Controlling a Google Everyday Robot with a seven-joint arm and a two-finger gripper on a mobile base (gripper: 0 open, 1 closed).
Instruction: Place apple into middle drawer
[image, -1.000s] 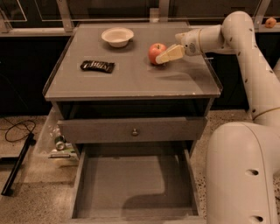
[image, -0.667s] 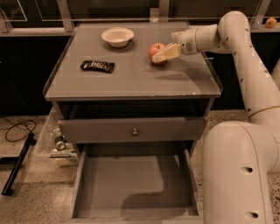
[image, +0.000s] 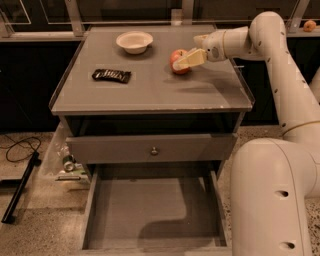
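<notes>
A white robot gripper reaches across a grey cabinet top to the apple, which sits right at its jaws, partly hidden by the nearer one. They are open and do not grip it. The middle drawer lies open far below the jaws. A loose hold could let the round apple roll away or drop short.

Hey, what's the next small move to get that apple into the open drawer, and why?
Probably close the jaws and lift the apple slightly off the cabinet top. The gripper is right against the apple, which appears to sit on the top, and the middle drawer stands pulled out below.
</notes>
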